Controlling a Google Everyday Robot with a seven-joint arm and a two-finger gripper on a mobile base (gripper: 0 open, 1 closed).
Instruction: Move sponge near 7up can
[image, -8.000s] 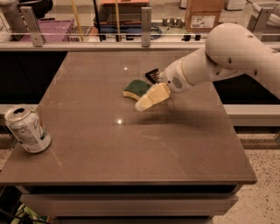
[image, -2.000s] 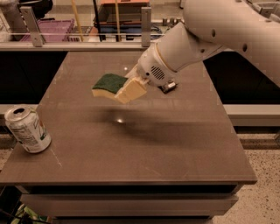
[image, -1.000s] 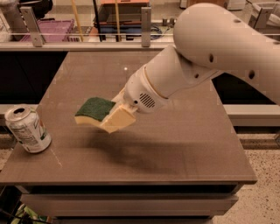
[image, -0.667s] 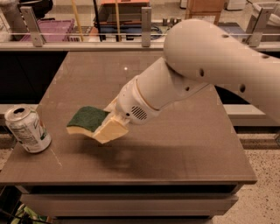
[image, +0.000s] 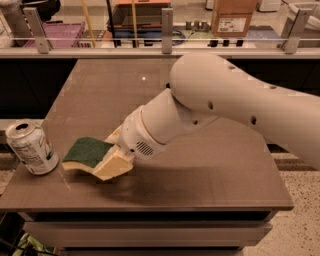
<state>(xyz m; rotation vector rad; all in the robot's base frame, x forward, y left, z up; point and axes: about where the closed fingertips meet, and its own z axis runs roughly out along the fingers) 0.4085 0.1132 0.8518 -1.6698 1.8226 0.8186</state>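
Note:
The sponge (image: 86, 152), dark green on top over pale yellow foam, is held low over the front left of the brown table (image: 200, 165). My gripper (image: 111, 156) is shut on the sponge's right end, its pale fingers (image: 114, 165) at its far and near sides. The 7up can (image: 31, 147), silver-white with green print, stands upright at the table's left front edge, a short gap left of the sponge. My white arm (image: 225, 105) reaches in from the right and hides the table's middle.
A glass rail with metal posts (image: 167, 30) runs along the table's far edge. Behind it are a purple crate (image: 65, 34) and a cardboard box (image: 231, 20). The table's front edge is close below the sponge.
My gripper has carried the sponge from the table's middle toward the front left, ending close beside the can. The can has not moved.

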